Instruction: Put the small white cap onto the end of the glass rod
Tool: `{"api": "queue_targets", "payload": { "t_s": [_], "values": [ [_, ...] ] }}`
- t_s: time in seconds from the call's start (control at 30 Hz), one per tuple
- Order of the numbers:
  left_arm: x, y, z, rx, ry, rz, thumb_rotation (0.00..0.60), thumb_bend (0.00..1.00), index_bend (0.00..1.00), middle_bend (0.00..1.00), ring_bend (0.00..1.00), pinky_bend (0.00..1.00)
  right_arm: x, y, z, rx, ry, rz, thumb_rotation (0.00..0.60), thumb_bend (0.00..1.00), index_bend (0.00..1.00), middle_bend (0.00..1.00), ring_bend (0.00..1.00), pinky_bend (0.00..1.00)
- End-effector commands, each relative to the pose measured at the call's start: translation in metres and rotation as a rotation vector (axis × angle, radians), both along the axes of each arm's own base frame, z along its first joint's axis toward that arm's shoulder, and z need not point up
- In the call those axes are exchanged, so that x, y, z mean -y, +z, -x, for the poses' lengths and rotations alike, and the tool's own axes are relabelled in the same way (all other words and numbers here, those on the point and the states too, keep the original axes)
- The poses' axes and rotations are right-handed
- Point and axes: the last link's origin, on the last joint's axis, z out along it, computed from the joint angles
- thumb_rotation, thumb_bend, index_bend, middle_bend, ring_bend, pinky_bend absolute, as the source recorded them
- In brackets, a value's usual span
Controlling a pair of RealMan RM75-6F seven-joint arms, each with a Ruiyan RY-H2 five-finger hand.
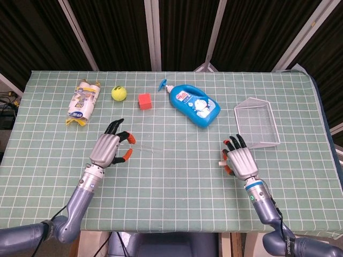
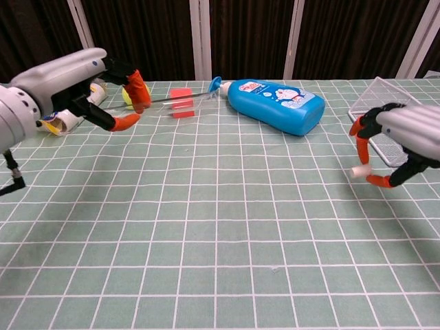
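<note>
- We find the table (image 1: 177, 176), under its green checked cloth, carrying both task items off its surface: the pick-up steps look complete, while the mating of cap to rod is not yet done.
- We see the left hand (image 1: 110, 148) raised at the left of the table and grasping the glass rod (image 2: 182, 98) between thumb and a fingertip. The rod lies roughly level, and its free end points toward the middle of the table.
- We see the right hand (image 1: 238, 160) raised at the right side, pinching the small white cap (image 2: 357, 172) between its orange-tipped fingers. The cap is clear of the cloth.
- We judge that what remains is to bring the two hands together, line the cap's opening up with the rod's free end, and push it on. The hands are well apart.
- The chest view shows the rod plainly, crossing in front of the red cube (image 2: 181, 92). In the head view we trace it only as a faint line beside the left hand.
- The chest view also shows open air under the cap. The head view shows only a white speck at the edge of the right hand.
- The head view gives the layout: blue detergent bottle (image 1: 195, 104), wire basket (image 1: 257, 126), yellow-green ball (image 1: 119, 93) and wrapped package (image 1: 83, 101) along the far half.
</note>
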Motion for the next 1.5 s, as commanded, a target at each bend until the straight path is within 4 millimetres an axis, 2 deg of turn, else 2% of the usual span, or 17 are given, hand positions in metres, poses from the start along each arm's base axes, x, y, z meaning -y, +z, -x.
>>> {"api": "queue_targets", "payload": {
  "t_s": [0.03, 0.27, 0.53, 0.8, 0.97, 1.27, 1.5],
  "values": [
    [-0.003, -0.016, -0.014, 0.031, 0.019, 0.016, 0.6, 0.63, 0.51, 0.44, 0.04, 0.0, 0.006, 0.016, -0.008, 0.022, 0.013, 0.055, 0.6, 0.37, 0.6, 0.23, 0.12, 0.08],
    [-0.009, -0.04, -0.028, 0.08, 0.088, 0.034, 0.6, 0.63, 0.51, 0.44, 0.04, 0.0, 0.017, 0.035, -0.026, 0.057, 0.054, 0.158, 0.6, 0.37, 0.6, 0.23, 0.12, 0.08],
    [-0.012, -0.058, -0.045, 0.158, 0.163, 0.026, 0.6, 0.63, 0.51, 0.44, 0.04, 0.0, 0.024, 0.041, -0.045, 0.028, 0.153, 0.25, 0.6, 0.37, 0.6, 0.23, 0.12, 0.08],
    [-0.011, -0.069, -0.051, 0.2, 0.2, 0.017, 0.6, 0.63, 0.51, 0.44, 0.04, 0.0, 0.032, 0.028, -0.059, -0.021, 0.223, 0.308, 0.6, 0.38, 0.6, 0.23, 0.12, 0.08],
    [-0.012, -0.072, -0.05, 0.232, 0.237, 0.005, 0.6, 0.63, 0.51, 0.44, 0.04, 0.0, 0.035, 0.018, -0.068, -0.075, 0.279, 0.339, 0.6, 0.38, 0.6, 0.23, 0.12, 0.08],
    [-0.019, -0.075, -0.044, 0.225, 0.287, -0.012, 0.6, 0.63, 0.51, 0.44, 0.04, 0.0, 0.038, 0.002, -0.091, -0.069, 0.331, 0.354, 0.6, 0.38, 0.6, 0.23, 0.12, 0.08],
    [-0.026, -0.076, -0.044, 0.204, 0.299, -0.015, 0.6, 0.63, 0.51, 0.44, 0.04, 0.0, 0.041, -0.01, -0.101, -0.075, 0.347, 0.354, 0.6, 0.38, 0.6, 0.23, 0.12, 0.08]
  ]
}}
